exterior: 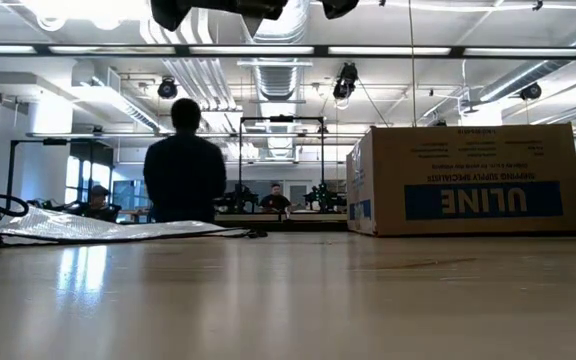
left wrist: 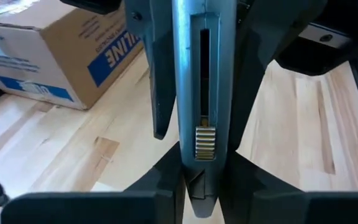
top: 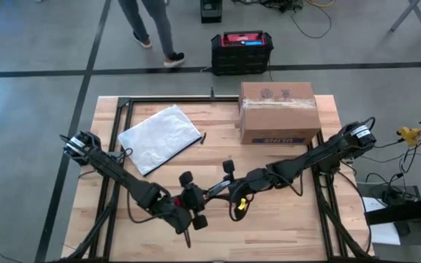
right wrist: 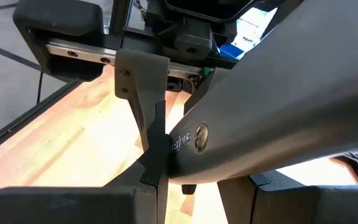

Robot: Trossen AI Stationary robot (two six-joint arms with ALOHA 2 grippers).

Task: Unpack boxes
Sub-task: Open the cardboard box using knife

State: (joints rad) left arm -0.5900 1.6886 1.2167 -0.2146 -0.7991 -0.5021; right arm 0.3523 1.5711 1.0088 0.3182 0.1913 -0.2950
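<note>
High view: brown cardboard box at the far right part of the worktop, flaps down and taped, blue label facing the near edge. Well apart from both grippers. Whitish-silver pouch lying flat to its left, not touching it.

Left gripper and right gripper meeting over the near middle of the worktop, lifted off the wood. Between them a grey-blue box cutter. Seen from the left wrist: left fingers pressed against both sides of the cutter's lower end. Seen from the right wrist: right fingers pinching the grey handle. Looks like a handover, with the tool gripped from both ends.

Probably stiff in the walls, softer along the flap seams; weight impossible to tell with the contents hidden. Too wide, by the look of it, to span with one pair of fingers. Glossy tape likely slippery, so no good as a grip. Best braced against a side wall or a top corner while cutting along the centre seam. After that, best taken by a free flap edge, where thin board fits between fingers. Some risk of sliding on the smooth wood if pushed without bracing.
</note>
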